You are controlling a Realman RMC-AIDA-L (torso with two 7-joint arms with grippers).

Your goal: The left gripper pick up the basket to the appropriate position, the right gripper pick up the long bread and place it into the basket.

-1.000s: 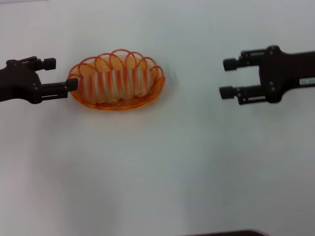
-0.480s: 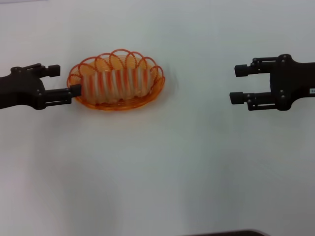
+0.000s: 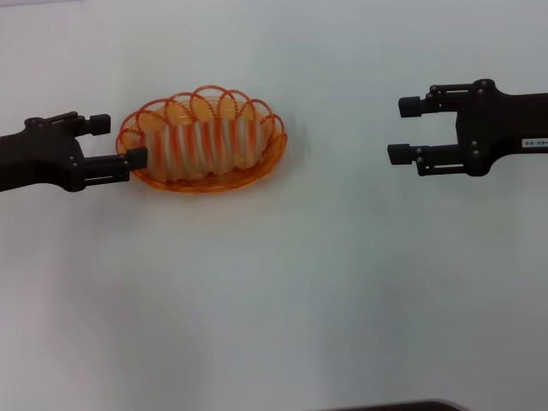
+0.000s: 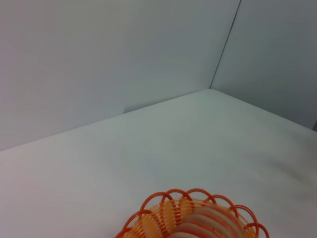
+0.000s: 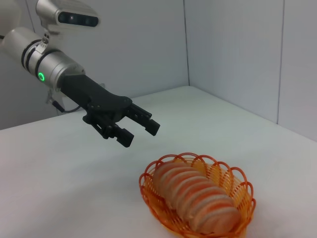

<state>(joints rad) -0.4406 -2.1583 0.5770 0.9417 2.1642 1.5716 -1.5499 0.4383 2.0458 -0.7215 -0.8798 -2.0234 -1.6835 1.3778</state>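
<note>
Orange wire basket (image 3: 272, 152) cradling ridged long bread (image 3: 205, 144)

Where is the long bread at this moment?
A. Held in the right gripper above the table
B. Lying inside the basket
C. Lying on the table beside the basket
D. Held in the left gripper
B. The long bread lies inside the basket, ringed by its looped rim; the left gripper and the right gripper are both open and hold nothing.
</note>
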